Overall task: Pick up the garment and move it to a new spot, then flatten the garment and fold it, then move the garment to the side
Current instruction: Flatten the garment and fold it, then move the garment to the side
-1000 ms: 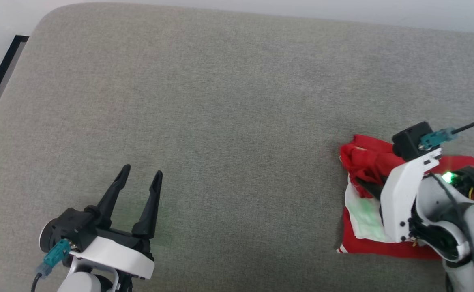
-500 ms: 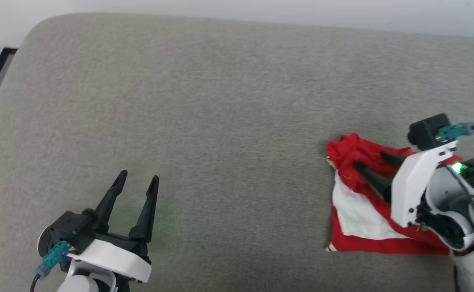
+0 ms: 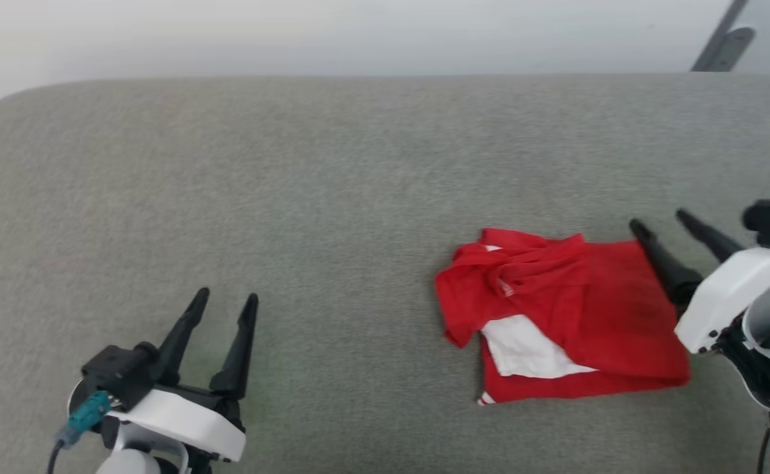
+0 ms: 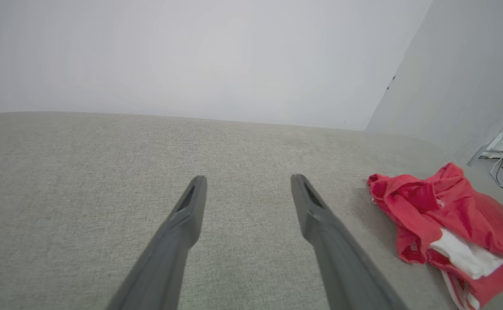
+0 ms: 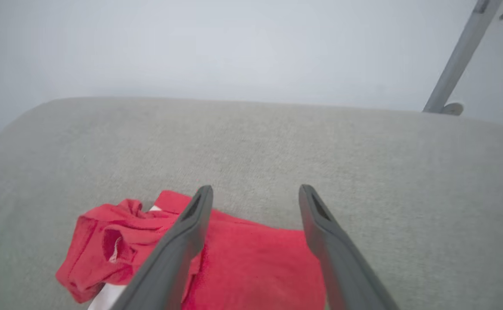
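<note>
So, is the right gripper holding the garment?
No, the right gripper is open at the edge of the garment, fingers spread, no cloth clamped between them.

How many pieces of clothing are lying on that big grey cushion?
1. A red shirt with a white patch lies loosely folded on the right part of the grey cushion; anything beneath it would be hidden.

The grey fabric-covered surface (image 3: pixel 332 197) with rounded far corners carries the garment (image 3: pixel 582 309), red with a white patch, lying loosely folded toward its right side.
</note>
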Robot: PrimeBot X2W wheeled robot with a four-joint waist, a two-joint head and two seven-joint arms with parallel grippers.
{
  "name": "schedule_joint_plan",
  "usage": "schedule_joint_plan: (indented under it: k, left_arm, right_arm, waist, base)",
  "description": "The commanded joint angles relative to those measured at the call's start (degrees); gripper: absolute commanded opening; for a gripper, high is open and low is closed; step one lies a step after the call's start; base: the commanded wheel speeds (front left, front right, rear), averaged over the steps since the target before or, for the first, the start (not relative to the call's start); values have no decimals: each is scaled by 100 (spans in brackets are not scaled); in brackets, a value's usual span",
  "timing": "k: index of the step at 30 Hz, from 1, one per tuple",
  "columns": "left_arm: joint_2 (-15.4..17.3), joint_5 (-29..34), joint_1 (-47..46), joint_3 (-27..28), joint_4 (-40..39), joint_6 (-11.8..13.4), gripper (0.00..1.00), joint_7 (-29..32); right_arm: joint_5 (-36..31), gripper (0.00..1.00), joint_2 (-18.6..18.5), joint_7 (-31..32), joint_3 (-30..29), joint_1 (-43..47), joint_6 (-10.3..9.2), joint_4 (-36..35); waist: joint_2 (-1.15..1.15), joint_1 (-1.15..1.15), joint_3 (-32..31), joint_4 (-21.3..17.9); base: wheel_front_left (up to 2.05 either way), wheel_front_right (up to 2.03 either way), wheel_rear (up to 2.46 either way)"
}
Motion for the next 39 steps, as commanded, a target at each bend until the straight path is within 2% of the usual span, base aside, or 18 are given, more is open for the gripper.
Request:
schedule_joint_plan:
  k: [1,8,11,15,21,27,33,39]
  left_arm:
    - [11,-56,-60,49,45,7,100,-28]
    - [-55,-261,124,631,139,7,100,-28]
    - [-43,-205,262,787,116,7,100,-28]
    - [-37,2,516,950,25,7,100,-28]
    - [-130,166,960,1254,-241,6,100,-28]
    - [-324,319,1507,1683,-712,6,100,-28]
    - [-365,374,1669,1711,-891,6,100,-28]
    - [-332,364,1457,1634,-892,6,100,-29]
  right_arm:
    - [-70,100,-6,-322,-6,-32,-3,82]
    - [-509,100,231,-2180,-81,-131,-3,740]
    - [-642,100,269,-2687,-115,34,-4,927]
    - [-882,100,300,-2996,-155,328,-3,996]
    - [-1059,100,298,-3040,-376,890,-4,684]
    - [-1237,100,345,-2681,-857,1582,-4,-30]
    - [-1449,100,510,-2380,-1206,1918,-4,-552]
    - [-1584,100,596,-2147,-1257,1934,-4,-741]
  waist:
    - [0,0,-103,-144]
    - [0,0,-267,-483]
    - [0,0,-363,-539]
    - [0,0,-474,-569]
    - [0,0,-523,-563]
    - [0,0,-487,-530]
    - [0,0,-396,-490]
    - [0,0,-311,-451]
  base:
    - [0,0,0]
    - [0,0,0]
    - [0,0,0]
    - [0,0,0]
    - [0,0,0]
    - [0,0,0]
    - [0,0,0]
    - [0,0,0]
